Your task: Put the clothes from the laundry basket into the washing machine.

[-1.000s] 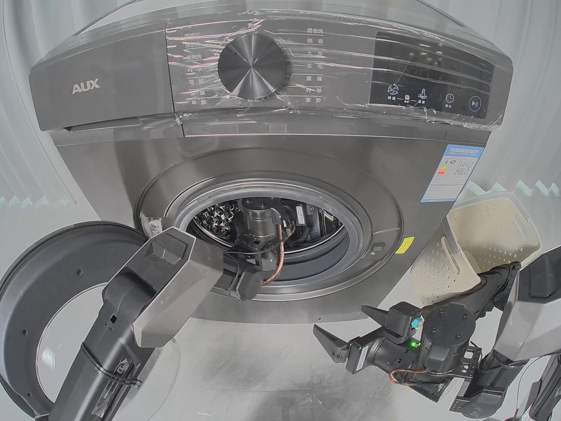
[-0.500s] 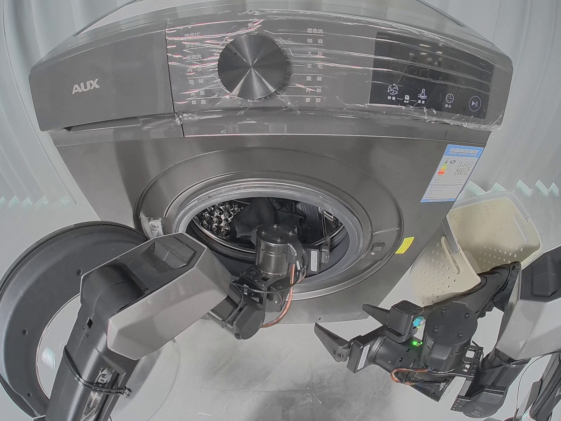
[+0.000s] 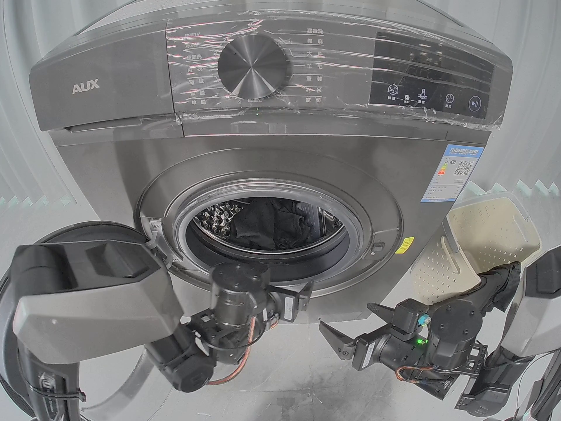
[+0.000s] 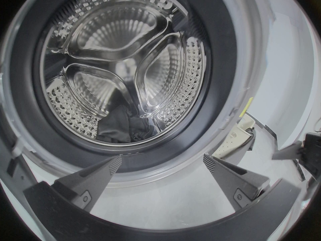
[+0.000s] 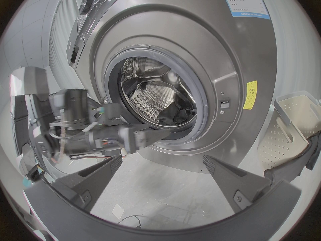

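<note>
The washing machine (image 3: 263,147) stands with its round opening uncovered. A dark bundle of clothes (image 3: 272,223) lies at the bottom of the drum (image 4: 122,128) (image 5: 175,112). My left gripper (image 3: 299,300) (image 4: 162,158) hangs just outside the opening's rim, open and empty. The right gripper (image 3: 346,317) (image 5: 162,158) is low in front of the machine's right side, open, with nothing in it. A cream perforated laundry basket (image 3: 479,247) (image 5: 294,124) leans at the right of the machine. A dark garment (image 3: 502,282) (image 5: 301,161) hangs over its front edge.
The machine's door (image 3: 64,232) is swung open at the left, partly behind my left arm. The grey floor (image 3: 280,369) lies bare in front of the machine. Pale curtains (image 3: 23,165) hang on both sides.
My left arm has pulled back out of the drum, leaving the dark clothes inside. The right arm has barely shifted.
</note>
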`<state>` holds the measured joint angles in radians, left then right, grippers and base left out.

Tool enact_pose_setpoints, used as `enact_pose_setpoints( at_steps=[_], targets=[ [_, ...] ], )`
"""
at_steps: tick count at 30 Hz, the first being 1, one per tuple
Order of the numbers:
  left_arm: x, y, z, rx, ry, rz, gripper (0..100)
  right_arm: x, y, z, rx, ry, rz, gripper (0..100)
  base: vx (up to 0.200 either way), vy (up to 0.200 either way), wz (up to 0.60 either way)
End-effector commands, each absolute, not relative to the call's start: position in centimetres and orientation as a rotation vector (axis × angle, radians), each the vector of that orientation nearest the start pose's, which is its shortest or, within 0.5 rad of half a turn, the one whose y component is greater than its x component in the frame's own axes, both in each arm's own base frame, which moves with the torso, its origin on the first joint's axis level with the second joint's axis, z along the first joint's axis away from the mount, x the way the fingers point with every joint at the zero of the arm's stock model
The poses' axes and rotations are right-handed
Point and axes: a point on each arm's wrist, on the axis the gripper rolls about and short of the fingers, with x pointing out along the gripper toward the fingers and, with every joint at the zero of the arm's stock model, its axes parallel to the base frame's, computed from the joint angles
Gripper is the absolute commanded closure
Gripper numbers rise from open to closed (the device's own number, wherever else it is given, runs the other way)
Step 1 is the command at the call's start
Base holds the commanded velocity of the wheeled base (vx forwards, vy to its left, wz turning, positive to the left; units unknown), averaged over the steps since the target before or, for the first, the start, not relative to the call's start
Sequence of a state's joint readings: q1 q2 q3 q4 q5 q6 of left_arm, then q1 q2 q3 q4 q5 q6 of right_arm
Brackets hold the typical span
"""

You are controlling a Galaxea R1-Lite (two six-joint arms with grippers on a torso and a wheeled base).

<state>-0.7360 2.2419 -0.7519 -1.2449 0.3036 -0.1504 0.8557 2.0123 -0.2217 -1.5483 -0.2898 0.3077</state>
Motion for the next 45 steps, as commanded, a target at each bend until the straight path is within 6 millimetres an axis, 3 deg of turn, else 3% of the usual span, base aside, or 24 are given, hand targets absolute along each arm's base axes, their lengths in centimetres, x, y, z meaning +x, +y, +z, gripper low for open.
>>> enact_pose_setpoints(
  at_steps=[1,4,6,7,9,13,16,25,32,45],
  targets=[
    [20.4,-21.4,9.6,-0.09,0.128,-0.516,0,16.9,18.4,7.4,0.185,0.255,0.526,0,0.0,0.0,0.0],
    [17.8,-20.0,11.3,-0.13,0.093,-0.557,0,16.0,18.1,8.1,0.185,0.236,0.517,0,0.0,0.0,0.0],
    [17.3,-19.4,11.4,-0.137,0.099,-0.552,0,15.8,18.0,8.3,0.185,0.228,0.514,0,0.0,0.0,0.0],
    [16.3,-17.7,11.4,-0.135,0.113,-0.524,0,15.4,17.6,8.7,0.191,0.218,0.511,0,0.0,0.0,0.0],
    [15.4,-16.4,11.6,-0.15,0.102,-0.49,0,15.0,17.1,9.0,0.192,0.213,0.509,0,0.0,0.0,0.0],
    [14.6,-14.1,12.6,-0.199,0.055,-0.438,0,14.2,16.0,10.2,0.217,0.173,0.494,0,0.0,0.0,0.0],
    [14.4,-13.0,12.0,-0.209,0.086,-0.4,0,13.4,14.9,9.9,0.203,0.191,0.467,0,0.0,0.0,0.0],
    [13.5,-12.2,11.4,-0.215,0.119,-0.387,0,13.1,12.6,11.4,0.234,0.122,0.405,0,-0.067,0.0,0.0],
    [12.4,-11.2,13.3,-0.212,0.024,-0.404,0,12.7,10.2,13.2,0.207,0.041,0.346,0,-0.2,0.0,0.0],
    [9.8,-8.5,14.3,-0.175,0.04,-0.382,0,10.3,7.5,13.5,0.167,0.105,0.307,0,-0.2,0.0,0.0]
  ],
)
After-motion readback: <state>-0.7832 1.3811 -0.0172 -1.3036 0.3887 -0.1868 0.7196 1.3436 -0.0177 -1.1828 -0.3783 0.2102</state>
